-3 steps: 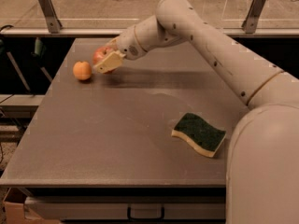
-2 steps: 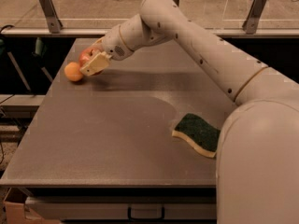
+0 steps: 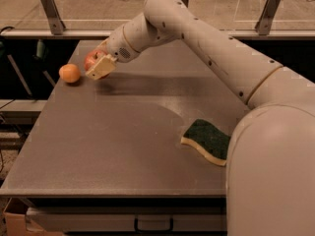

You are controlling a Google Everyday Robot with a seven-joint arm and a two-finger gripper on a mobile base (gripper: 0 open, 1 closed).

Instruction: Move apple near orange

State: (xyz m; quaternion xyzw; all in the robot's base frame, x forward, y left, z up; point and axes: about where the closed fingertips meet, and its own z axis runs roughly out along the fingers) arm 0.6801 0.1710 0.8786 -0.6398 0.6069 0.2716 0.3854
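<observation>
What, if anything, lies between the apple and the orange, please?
Nothing visible does. The gripper holds the apple in its fingers just right of the orange, with only table between them. The sponge lies far off, near the front right.

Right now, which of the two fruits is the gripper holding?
The red apple, clamped in the gripper at the table's far left; the smaller orange lies free left of it.

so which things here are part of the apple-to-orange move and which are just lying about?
In the job:
apple, gripped in the hand at the far left
orange, on the table just left of it

Lying about:
green sponge with a yellow underside, near right of the table
</observation>
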